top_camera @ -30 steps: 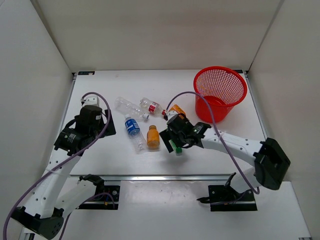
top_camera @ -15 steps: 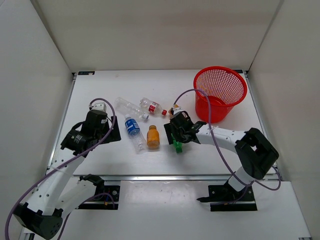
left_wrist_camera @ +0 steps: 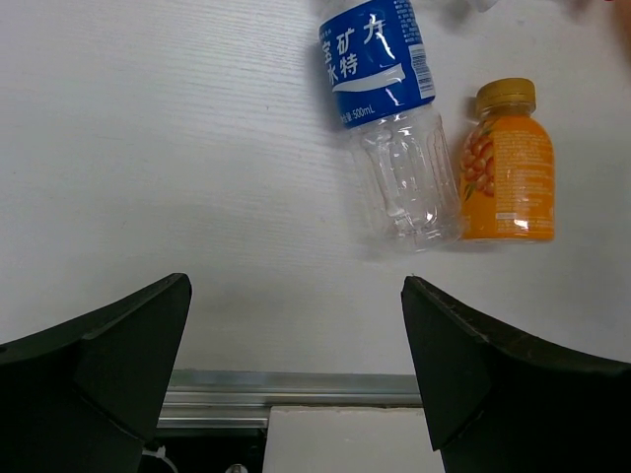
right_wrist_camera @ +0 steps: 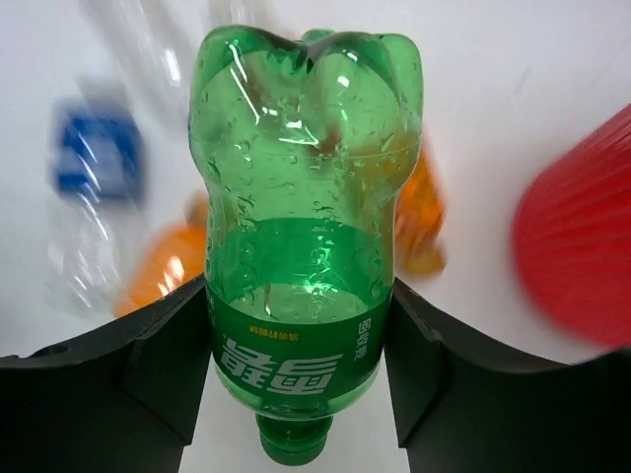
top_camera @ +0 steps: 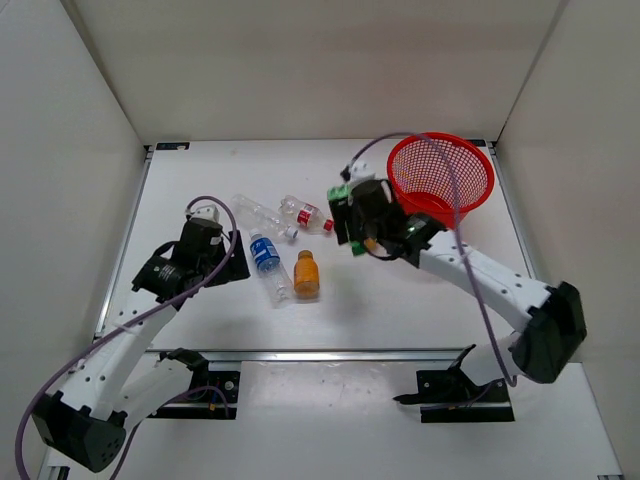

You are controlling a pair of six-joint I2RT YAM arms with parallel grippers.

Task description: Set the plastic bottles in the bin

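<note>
Clamping the green bottle (right_wrist_camera: 301, 286), right end effector (top_camera: 349, 220) hangs (beside the bin (top_camera: 489, 182)).

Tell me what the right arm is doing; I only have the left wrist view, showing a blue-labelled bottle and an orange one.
Observer: The right end effector grips the green bottle.
Operator: Ready to drop?
Observer: No; seen from above, it sits just left of the bin rim, not over the opening.
</note>
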